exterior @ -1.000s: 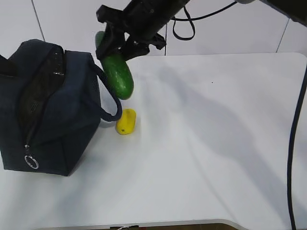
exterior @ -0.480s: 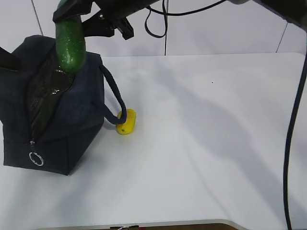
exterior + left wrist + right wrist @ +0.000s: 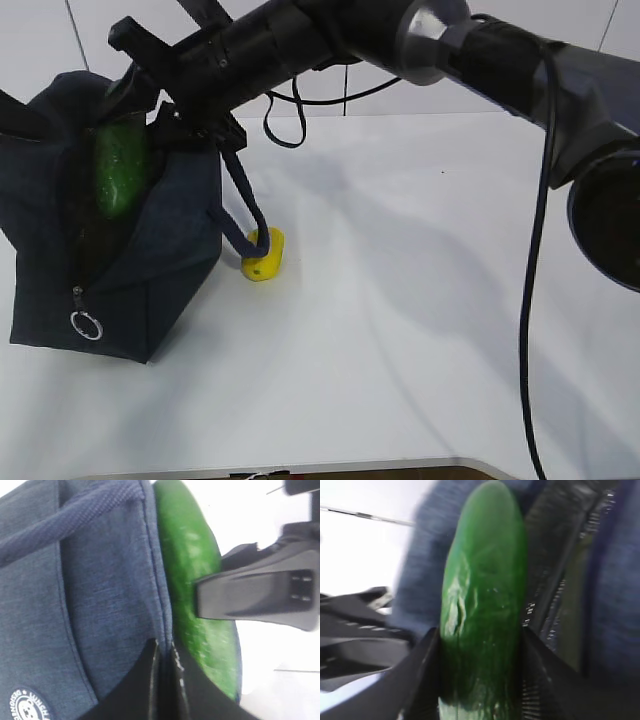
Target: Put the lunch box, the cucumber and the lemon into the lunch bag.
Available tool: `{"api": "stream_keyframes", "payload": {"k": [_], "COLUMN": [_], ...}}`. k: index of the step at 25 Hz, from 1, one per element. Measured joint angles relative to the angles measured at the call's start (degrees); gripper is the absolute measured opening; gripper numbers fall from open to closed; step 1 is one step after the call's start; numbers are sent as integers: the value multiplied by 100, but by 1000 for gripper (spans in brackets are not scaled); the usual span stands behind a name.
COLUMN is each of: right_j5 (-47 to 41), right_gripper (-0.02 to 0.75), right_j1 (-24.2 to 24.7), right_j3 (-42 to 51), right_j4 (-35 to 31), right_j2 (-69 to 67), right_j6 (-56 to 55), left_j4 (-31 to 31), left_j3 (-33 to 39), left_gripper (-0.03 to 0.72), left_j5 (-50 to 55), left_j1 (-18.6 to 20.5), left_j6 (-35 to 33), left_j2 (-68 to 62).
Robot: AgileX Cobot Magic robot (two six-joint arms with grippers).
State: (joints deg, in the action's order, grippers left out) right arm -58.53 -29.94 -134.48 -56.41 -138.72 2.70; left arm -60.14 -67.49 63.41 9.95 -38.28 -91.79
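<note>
Lunch bag (image 3: 150, 260), left of frame, top open. Right gripper (image 3: 480, 680), upper left, jaws clamped on cucumber (image 3: 120, 170), w/ cucumber's lower end inside bag mouth. Left gripper (image 3: 164, 652), jaws closed, pinching bag's rim fabric. Lemon (image 3: 263, 254) on table (image 3: 420, 300), centre-left, touching bag's handle loop.

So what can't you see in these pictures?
- Lunch box: not in sight in any view; whether it is inside the lunch bag cannot be told, as the fabric walls hide the inside.
- Cucumber: its upper end is hidden by the right gripper in the exterior view, and it is blurred in the right wrist view.
- Left gripper: only its shut tips on the bag's edge show; the left wrist view's bottom edge cuts off the rest.
- Lemon: partly covered by the bag's handle.
</note>
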Motion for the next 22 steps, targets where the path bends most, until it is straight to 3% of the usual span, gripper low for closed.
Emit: {"api": "stream_keyframes", "payload": {"k": [9,16,22], "right_j5": [86,51,-140], "right_gripper": [347,442,458], "right_j1": [-64,-76,-76], "right_j3": [0,0,-14], "right_j4": [124,115,115], "right_j2": [-164,-164,-164], "right_j6": [336,627,775], "left_j4": [-33,-47,-47], "left_j3": [0,0,0], "left_gripper": [-15,-15,-15], "left_j5": [12,13,23], "left_j1": [0,0,0], "left_j6": [-10,-52,-63], "left_j2": [0,0,0]}}
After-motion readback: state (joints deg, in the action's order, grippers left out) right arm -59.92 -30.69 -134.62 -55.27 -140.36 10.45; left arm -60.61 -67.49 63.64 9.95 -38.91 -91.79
